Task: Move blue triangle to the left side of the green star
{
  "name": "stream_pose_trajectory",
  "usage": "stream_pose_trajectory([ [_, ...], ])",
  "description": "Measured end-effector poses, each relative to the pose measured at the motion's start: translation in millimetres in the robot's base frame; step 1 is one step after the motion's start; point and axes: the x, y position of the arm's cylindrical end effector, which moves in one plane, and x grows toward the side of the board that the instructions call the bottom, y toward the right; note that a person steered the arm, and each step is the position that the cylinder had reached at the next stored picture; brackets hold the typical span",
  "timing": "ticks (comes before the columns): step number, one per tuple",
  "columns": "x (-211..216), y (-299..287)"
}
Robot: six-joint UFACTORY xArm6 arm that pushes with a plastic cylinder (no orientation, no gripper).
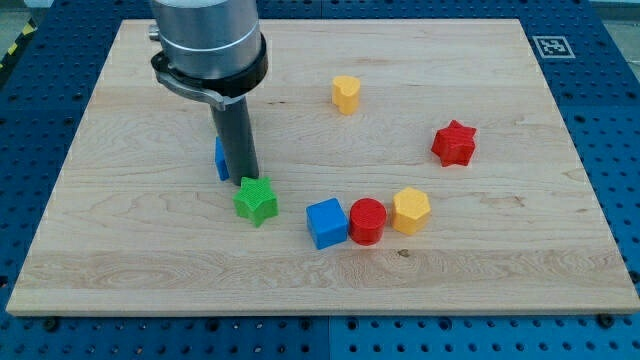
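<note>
Wood grain runs across the counter (120,260), a pale board that fills most of the frame over a blue pegboard (40,90). From where I stand the arm comes down in the upper left of the frame, and the dark rod ends at my tip (243,178), which sits just above the green star (256,200), seemingly touching its upper edge. No hand shows on this arm, only the rod, so nothing is gripped. The blue triangle (220,158) is mostly hidden behind the rod; only a sliver of it shows at the rod's left side, up and left of the green star and very near it. Lower in the frame, right of the star, three blocks sit in a tight row: a blue cube (326,222), a red cylinder (367,221) and a yellow hexagon (411,210), each touching or nearly touching its neighbour. A red star (454,143) lies well apart on the right, and a small yellow block (346,93) near the top centre. Bare board spreads to the left and below the green star, out to the counter's edges.
</note>
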Motion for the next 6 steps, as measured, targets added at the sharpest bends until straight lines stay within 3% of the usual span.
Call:
stream_pose_trajectory([
  [2,-24,51],
  [3,-44,38],
  [5,-44,-25],
  [6,-38,-25],
])
